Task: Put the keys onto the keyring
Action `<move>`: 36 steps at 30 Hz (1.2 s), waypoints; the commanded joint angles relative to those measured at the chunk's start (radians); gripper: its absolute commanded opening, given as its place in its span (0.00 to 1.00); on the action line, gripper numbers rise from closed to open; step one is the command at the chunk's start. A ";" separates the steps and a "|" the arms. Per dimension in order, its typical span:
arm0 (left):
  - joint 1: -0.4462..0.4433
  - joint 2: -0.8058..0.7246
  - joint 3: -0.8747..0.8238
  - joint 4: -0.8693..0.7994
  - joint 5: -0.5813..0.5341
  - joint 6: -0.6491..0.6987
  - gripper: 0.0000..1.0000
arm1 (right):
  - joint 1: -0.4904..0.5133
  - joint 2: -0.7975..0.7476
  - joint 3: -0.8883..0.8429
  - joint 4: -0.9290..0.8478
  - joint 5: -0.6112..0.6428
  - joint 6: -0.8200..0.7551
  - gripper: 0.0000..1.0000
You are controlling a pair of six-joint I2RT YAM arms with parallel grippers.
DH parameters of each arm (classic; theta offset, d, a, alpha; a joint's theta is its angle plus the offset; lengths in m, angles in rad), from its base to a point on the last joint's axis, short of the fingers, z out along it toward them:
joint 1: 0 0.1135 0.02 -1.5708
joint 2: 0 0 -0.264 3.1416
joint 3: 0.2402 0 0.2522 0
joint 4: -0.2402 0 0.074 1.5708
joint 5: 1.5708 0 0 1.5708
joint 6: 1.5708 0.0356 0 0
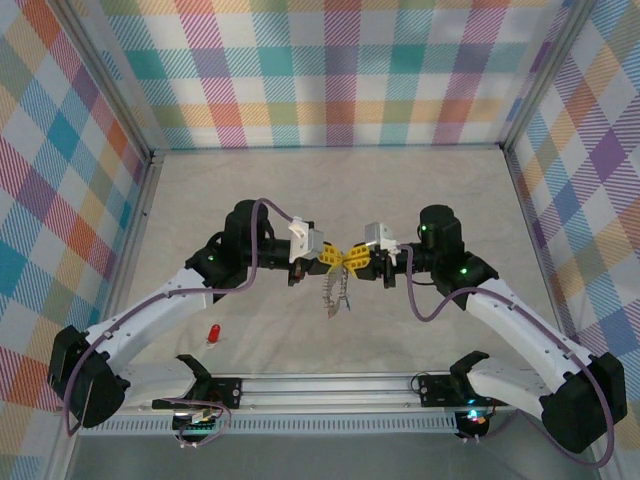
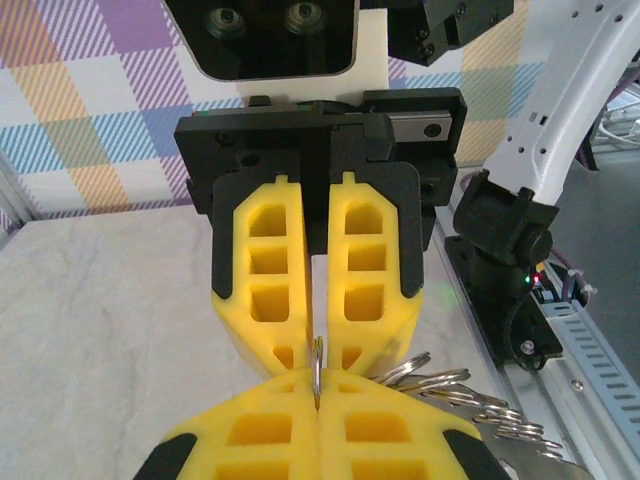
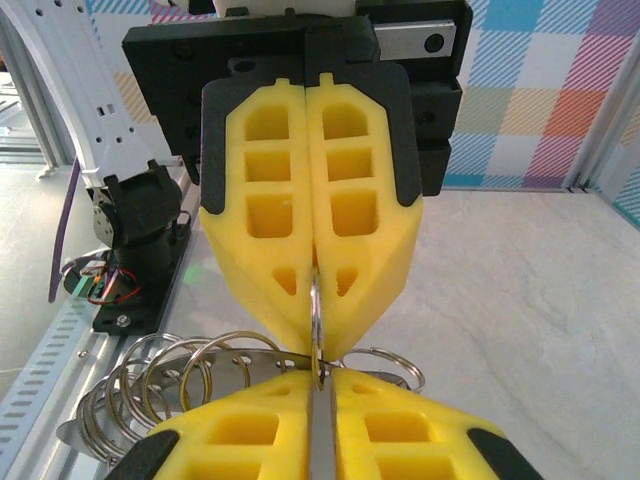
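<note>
Left hand point(image 1: 338, 258) and right hand point(image 1: 362, 260) meet tip to tip above the counter point(image 1: 300, 190), the right slightly open, the left clenched on a thin ring of the keyring point(image 1: 335, 292), whose linked loops dangle beneath them. One red key point(image 1: 213, 333) lies on the counter, well apart, beside the left arm point(image 1: 150, 310).

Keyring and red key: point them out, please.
keyring point(image 1: 334, 292), top view, middle of the hanging chain of rings.
red key point(image 1: 213, 333), top view, its red head.
</note>
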 commanded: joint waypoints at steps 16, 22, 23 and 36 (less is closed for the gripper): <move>-0.003 -0.002 -0.102 0.324 -0.026 -0.179 0.00 | 0.010 0.015 -0.080 0.329 -0.060 0.178 0.12; -0.003 -0.005 -0.098 0.304 -0.024 -0.173 0.00 | 0.010 0.016 -0.074 0.336 -0.070 0.181 0.00; -0.003 -0.006 -0.097 0.293 -0.024 -0.169 0.00 | 0.010 0.017 -0.072 0.328 -0.072 0.178 0.00; -0.003 -0.048 -0.028 -0.012 -0.069 0.001 0.11 | 0.010 -0.012 0.005 0.004 0.003 -0.023 0.00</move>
